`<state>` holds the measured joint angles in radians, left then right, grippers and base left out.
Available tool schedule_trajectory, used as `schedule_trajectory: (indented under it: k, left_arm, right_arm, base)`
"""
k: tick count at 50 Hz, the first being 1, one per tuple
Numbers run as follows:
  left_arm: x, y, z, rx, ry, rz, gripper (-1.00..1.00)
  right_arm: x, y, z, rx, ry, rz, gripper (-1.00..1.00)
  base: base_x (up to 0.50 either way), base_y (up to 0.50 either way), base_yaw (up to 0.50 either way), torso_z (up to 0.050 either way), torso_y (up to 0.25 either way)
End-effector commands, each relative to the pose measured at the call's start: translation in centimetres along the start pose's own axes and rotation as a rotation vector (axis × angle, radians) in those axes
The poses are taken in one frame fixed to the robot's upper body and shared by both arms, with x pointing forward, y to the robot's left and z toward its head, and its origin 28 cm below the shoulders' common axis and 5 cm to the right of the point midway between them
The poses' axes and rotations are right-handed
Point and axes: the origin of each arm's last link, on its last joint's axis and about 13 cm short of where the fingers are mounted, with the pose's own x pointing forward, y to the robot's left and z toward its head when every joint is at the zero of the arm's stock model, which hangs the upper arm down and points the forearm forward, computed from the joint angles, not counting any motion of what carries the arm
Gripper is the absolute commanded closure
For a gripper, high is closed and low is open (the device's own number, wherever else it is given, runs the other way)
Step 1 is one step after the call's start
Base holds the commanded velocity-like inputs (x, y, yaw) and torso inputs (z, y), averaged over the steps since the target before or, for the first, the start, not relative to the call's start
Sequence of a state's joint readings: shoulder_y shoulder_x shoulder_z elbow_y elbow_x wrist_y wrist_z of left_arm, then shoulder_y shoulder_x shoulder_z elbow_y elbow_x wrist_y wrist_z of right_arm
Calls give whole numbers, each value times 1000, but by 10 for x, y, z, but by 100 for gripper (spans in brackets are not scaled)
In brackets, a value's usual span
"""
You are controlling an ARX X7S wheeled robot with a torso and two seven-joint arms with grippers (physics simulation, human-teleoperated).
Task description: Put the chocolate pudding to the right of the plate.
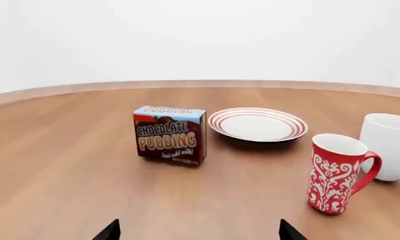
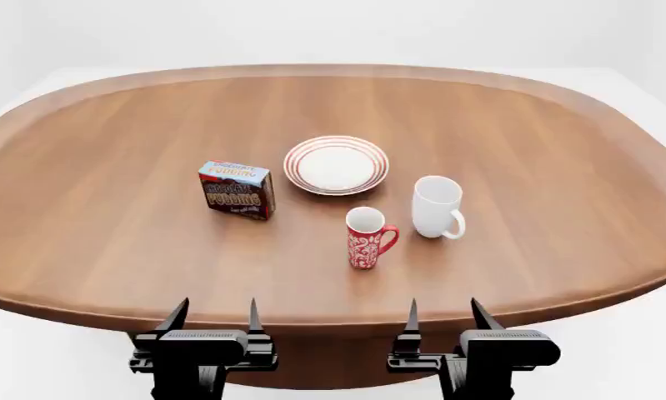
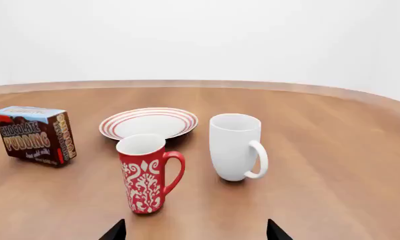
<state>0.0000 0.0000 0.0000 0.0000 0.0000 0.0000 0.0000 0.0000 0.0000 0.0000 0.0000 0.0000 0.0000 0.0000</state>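
Chocolate pudding [image 2: 236, 190] upright on the wooden surface [image 2: 555, 158], lettered front toward the robot, just beside the plate [image 2: 336, 164] on its left and not touching it. Plate flat near the middle of the surface, red-orange rings around a white centre. Red patterned mug [image 2: 366, 237] nearer the robot than the plate, handle turned to the right; plain white mug [image 2: 436, 207] just beside it on the right and slightly farther back, handle angled to the right and toward the robot, the two mugs apart. Space directly right of the plate bordered in front by the white mug. Left gripper [image 2: 213, 315] and right gripper [image 2: 442, 313] both low at the near edge of the surface, well apart from every object, jaws spread wide with nothing between them. In the wrist views only the dark fingertips [image 1: 108, 231] visible at the frame edge, clear of the box and the mugs.
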Motion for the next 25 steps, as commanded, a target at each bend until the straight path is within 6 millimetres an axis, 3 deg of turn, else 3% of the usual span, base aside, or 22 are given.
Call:
schedule_trajectory:
  k: [1,8,25]
  left_arm:
    - [-1,0,-2,22,-3,2,-100]
    - [0,0,-2,15,12,-4,-100]
    - [0,0,-4,23,20,-18,-100]
  right_arm:
    - [0,0,-3,17,18,5,-100]
    - [0,0,-2,11,-3,-10,-100]
    - [-1,0,-5,49,14,1,-100]
  base:
    - [0,0,0,0,0]
    - [0,0,0,0,0]
    - [0,500,0,0,0]
